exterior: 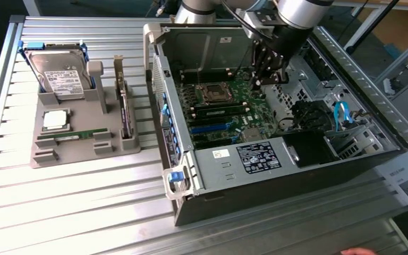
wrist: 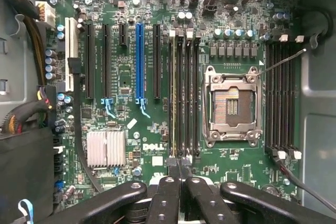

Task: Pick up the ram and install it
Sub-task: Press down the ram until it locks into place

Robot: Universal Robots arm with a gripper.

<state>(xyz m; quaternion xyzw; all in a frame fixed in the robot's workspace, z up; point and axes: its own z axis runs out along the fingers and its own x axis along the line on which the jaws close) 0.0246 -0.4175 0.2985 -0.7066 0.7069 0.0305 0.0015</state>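
Room around the hand is tight. It hangs inside the open computer case in the upper middle of the exterior view, with the case's raised walls on either side and the motherboard close beneath. In the wrist view the hand is clenched: its black fingers are drawn together with only a thin dark seam between them and nothing visibly gripped. They sit near the ends of the long black memory slots, which run beside the open silver processor socket. The ram lies well apart from the hand, outside the case. It rests flat in a groove of the grey holder at the exterior view's left, in the middle-left of the frame. The same holder carries a hard drive leaning at the upper left and a square silver processor chip just above the ram in the frame. A dark expansion card stands on edge along the holder's side nearest the case. The table is made of bright ribbed aluminium slats, which run open across the lower left of the frame below the holder. The ram is a thin green strip. The motherboard is green and crowded, with one blue slot among the black ones and a finned silver heatsink.
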